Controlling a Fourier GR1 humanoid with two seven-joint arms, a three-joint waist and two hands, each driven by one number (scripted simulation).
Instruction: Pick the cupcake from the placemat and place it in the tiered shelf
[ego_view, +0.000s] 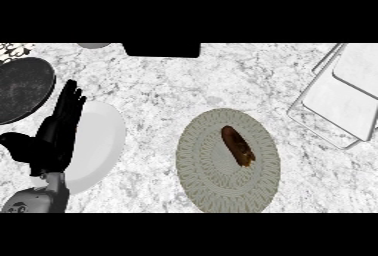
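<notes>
A brown elongated cupcake (238, 145) lies on a round, pale woven placemat (210, 185) in the middle of the marble counter. The white tiered shelf (347, 97) stands at the right edge, its flat tiers seen from above. My left hand (53, 135) rests open at the lower left, fingers straight and pointing up, far to the left of the cupcake and over a white plate's edge. The right hand does not show anywhere in the head view.
A white plate (100, 145) lies beside my left hand. A dark round plate (22, 87) sits at the far left. A black object (161, 49) stands at the back edge, with a small grey item (94, 45) left of it.
</notes>
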